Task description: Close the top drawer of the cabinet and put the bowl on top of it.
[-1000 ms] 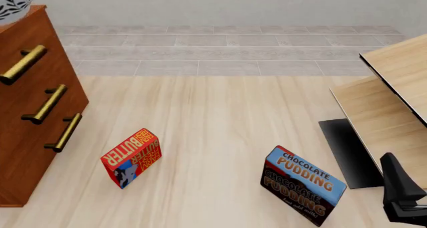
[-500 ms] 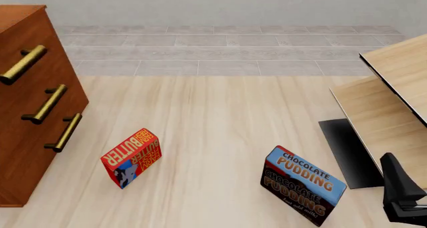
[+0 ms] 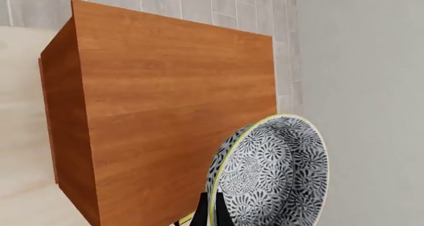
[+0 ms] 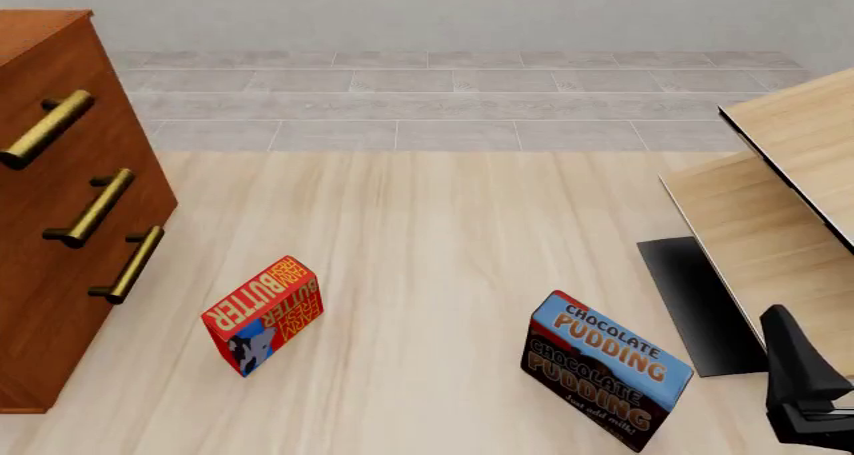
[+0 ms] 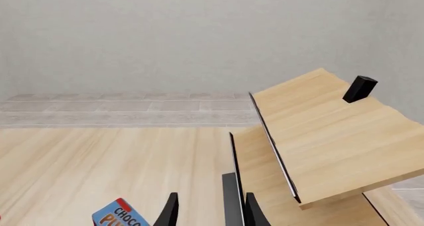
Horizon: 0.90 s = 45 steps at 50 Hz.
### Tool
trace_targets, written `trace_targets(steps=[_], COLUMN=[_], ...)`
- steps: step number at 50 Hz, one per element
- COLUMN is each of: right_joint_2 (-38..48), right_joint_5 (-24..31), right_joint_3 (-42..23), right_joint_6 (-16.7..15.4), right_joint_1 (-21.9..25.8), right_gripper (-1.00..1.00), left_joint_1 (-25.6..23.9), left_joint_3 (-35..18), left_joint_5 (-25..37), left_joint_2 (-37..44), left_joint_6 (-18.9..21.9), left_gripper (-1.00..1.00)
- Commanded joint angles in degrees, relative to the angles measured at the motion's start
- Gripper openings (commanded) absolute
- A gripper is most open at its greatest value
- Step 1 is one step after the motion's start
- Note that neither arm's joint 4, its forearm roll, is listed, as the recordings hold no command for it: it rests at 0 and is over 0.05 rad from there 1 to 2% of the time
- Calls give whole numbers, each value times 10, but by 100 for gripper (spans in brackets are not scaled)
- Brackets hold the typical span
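Note:
Seen from the left wrist, the grey-and-white floral bowl (image 3: 271,171) with its pale rim hangs tilted on edge above the flat top of the reddish-brown cabinet (image 3: 172,87). My left gripper (image 3: 212,213) is shut on the bowl's rim. The front view shows neither the bowl nor the left gripper. There the cabinet (image 4: 54,265) stands at the far left, and its top drawer (image 4: 47,127) sits flush with the two drawers below. My right gripper (image 4: 805,390) rests low at the right edge. The right wrist view shows the right gripper (image 5: 212,213) open and holding nothing.
A red butter box (image 4: 262,314) lies on the wooden table in front of the cabinet. A blue and brown chocolate pudding box (image 4: 607,368) lies near the front right. Pale light-wood furniture (image 4: 781,205) with a black panel stands at the right.
Two seconds ago the bowl showed at the top left corner of the front view, over the cabinet. It has since left that view. The right arm has not moved.

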Motion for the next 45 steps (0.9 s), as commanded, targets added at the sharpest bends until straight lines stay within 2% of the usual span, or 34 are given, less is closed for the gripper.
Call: trace_targets(steps=[1, 7, 22, 30, 45], right_joint_2=[0, 0, 0, 0, 0], right_joint_5=[0, 1, -1, 0, 1], right_joint_3=[0, -2, 0, 1, 0], right_joint_6=[0, -1, -1, -2, -3], right_joint_1=[-1, -1, -2, -1, 1], right_gripper=[100, 100, 100, 100, 100], left_joint_1=[22, 37, 34, 16, 25], left_joint_3=[-11, -9, 7, 24, 24], left_joint_5=[0, 0, 0, 0, 0], left_joint_2=[23, 33, 47, 46, 51], left_joint_6=[3, 10, 7, -13, -9], left_gripper=[-100, -100, -100, -100, -100])
